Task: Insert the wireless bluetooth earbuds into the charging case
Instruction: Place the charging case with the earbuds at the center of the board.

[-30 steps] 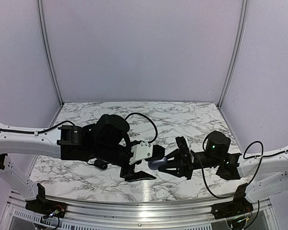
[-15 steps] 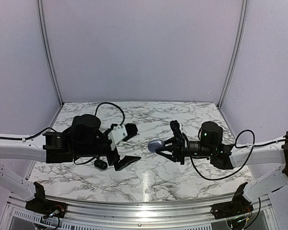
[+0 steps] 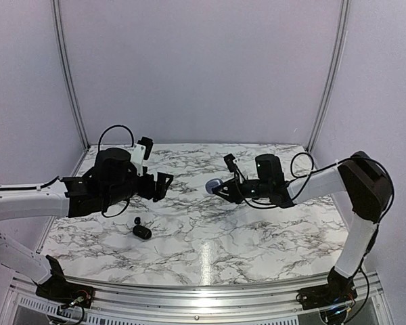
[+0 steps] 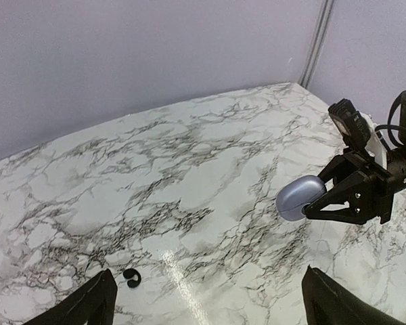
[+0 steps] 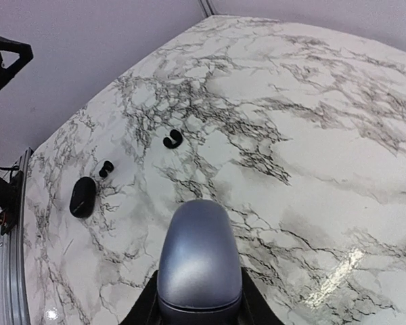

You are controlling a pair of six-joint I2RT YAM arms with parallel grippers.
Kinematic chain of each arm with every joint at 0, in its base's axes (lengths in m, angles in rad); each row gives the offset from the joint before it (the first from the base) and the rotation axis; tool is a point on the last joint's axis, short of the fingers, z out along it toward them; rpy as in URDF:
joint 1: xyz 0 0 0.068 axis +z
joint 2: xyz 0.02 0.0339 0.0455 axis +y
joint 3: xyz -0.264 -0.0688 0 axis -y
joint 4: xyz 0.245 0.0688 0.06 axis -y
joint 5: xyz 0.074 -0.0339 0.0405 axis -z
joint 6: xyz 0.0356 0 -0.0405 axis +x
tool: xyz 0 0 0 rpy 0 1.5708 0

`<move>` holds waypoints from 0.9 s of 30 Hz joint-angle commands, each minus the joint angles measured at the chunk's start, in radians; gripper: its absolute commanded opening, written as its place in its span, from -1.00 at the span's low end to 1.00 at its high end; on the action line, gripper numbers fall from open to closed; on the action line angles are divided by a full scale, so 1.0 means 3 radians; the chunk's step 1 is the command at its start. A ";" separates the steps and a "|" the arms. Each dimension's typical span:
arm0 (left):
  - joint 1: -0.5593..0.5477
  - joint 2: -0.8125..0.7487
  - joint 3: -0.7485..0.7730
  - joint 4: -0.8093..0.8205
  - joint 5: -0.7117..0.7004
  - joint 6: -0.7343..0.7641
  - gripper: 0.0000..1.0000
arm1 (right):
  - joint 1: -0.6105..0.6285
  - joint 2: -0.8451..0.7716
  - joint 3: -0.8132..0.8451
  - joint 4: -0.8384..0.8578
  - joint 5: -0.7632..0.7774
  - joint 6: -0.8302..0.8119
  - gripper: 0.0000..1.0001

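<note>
Earbuds (image 5: 106,167) are showing only as tiny black specks near the black case (image 5: 83,196); my right hand (image 4: 323,195) is clamping the grey case (image 4: 300,197), left hand (image 4: 209,277) gaping apart.

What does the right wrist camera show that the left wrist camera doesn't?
Only the right wrist view shows the black charging case and a tiny black earbud beside it. Only the left wrist view shows the right gripper from the side, shut on the silver-grey charging case. Both show that silver-grey case, the marble table and a curled black earbud.
</note>
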 commanded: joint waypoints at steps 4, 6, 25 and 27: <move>0.0155 0.0045 -0.0023 -0.0366 0.0229 -0.0305 0.98 | -0.0347 0.0637 0.0536 -0.0291 -0.0076 0.0119 -0.87; 0.0183 0.0049 -0.0053 -0.0383 0.0252 -0.0332 0.98 | -0.0450 0.0757 0.0616 -0.0312 -0.0094 0.0155 -0.82; 0.0286 0.0014 -0.0117 -0.1006 0.0250 -0.0771 0.98 | -0.0808 0.0684 0.0625 -0.0651 0.0281 -0.0015 0.10; 0.0292 -0.0070 -0.0161 -0.1081 0.0248 -0.0854 0.98 | -0.0864 0.0609 0.0608 -0.0706 0.0389 -0.0071 0.27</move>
